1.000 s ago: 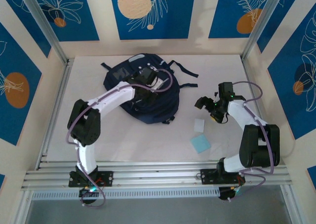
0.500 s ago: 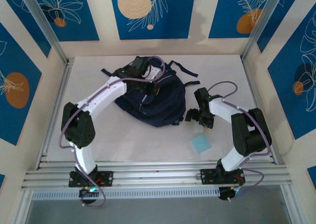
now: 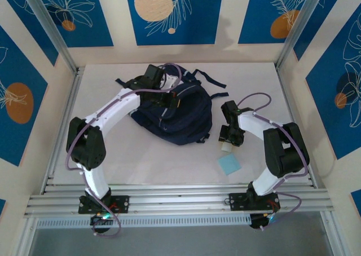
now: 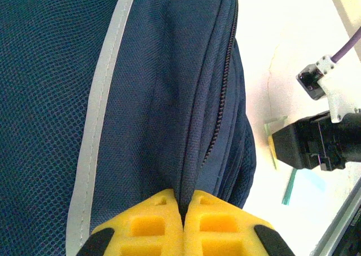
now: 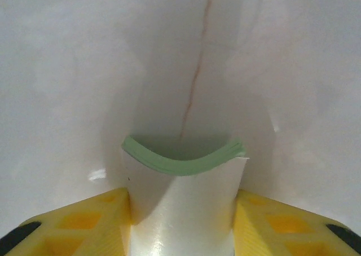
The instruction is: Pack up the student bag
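Left gripper [image 4: 183,204] pinched tight on a fold of the bag [image 3: 189,118] beside its zip; bag sits mid-table [image 3: 141,160], toward the back, bunched up under that grip; a second ago it lay flatter and further left, so it has shifted right; right gripper [image 3: 227,144] now low, just right of the bag; a second ago it hung further right, jaws wide; fingers [image 5: 101,211] now narrowed onto the sides of a white pad [image 5: 180,211], which bows between them; blue sheet [image 3: 229,164] just nearer, unmoved.
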